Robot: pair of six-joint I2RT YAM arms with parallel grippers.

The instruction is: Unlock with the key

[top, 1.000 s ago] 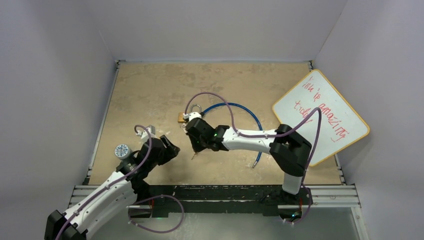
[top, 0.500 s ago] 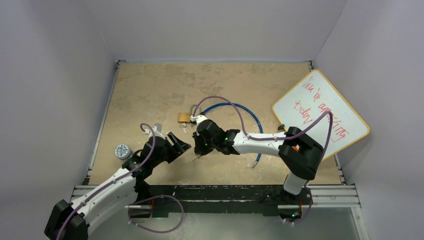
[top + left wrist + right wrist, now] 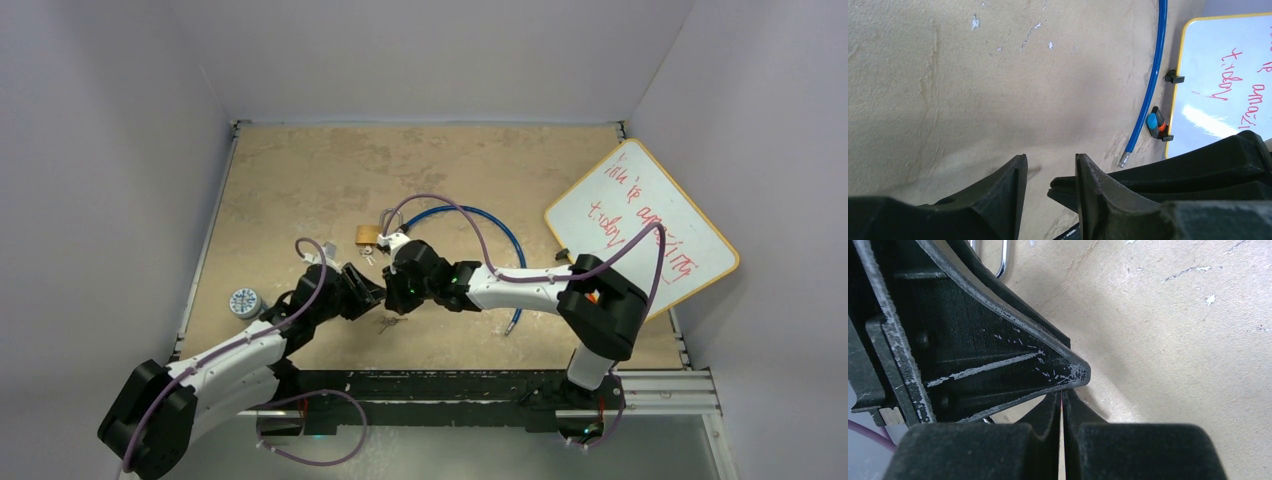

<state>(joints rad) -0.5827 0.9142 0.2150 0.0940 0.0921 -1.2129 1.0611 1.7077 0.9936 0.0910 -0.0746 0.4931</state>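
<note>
Looks like the key-handling step, well short of any turning. Finds the brass padlock (image 3: 368, 235) lying on the desk (image 3: 300, 180), too small here for judging the shackle latched or not. Places the small key (image 3: 388, 322) on the arm-base side of the padlock, low by the desk surface, just beneath both pincers. Shows the right pincer (image 3: 1062, 401) pressed together to a hairline slit, just on the arm-base side of the padlock; cannot tell about any grip on the key inside that slit. Shows the left pincer (image 3: 1048, 167) spread and empty, nose to nose with the right one, likewise near the padlock on its arm-base side. Reads, going by that meeting of fingertips, as a handover or a regrasp of the key. Calls next for a firm pinch on the key's head, blade left free and pointing outward, then a steadying hold on the padlock body, then careful lining-up of blade and keyway before pushing in and twisting. Risks a skewed or dropped key otherwise. Leaves the blue cable (image 3: 500, 235) curving away to the right of the padlock, clear of the work.
</note>
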